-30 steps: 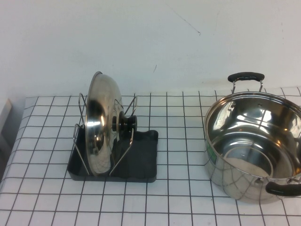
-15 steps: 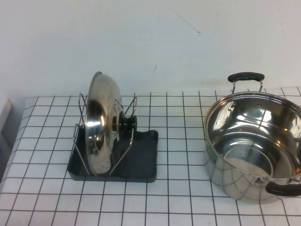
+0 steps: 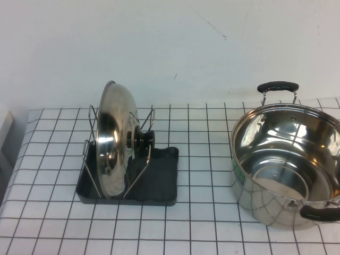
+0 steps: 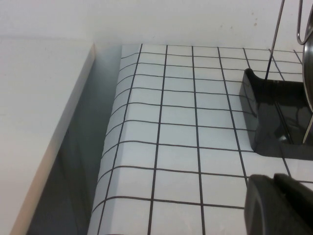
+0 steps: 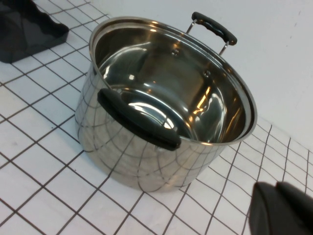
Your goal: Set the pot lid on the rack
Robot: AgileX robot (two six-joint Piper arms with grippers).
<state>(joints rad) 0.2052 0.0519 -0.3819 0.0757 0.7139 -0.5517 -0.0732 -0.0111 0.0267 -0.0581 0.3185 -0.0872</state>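
The tiled table [image 3: 212, 133] carries the deep steel pot [image 3: 287, 164] at about four o'clock in the high view, open and empty. At nine o'clock sits the rack [image 3: 154, 183], and the pot lid [image 3: 114, 141] stands on edge between its wire uprights, knob [image 3: 142, 139] facing the pot. The task looks done; nothing appears left. The left gripper [image 4: 281, 205] hangs near the rack's corner, the right gripper [image 5: 283, 208] beside the pot; both are pressed together, empty.
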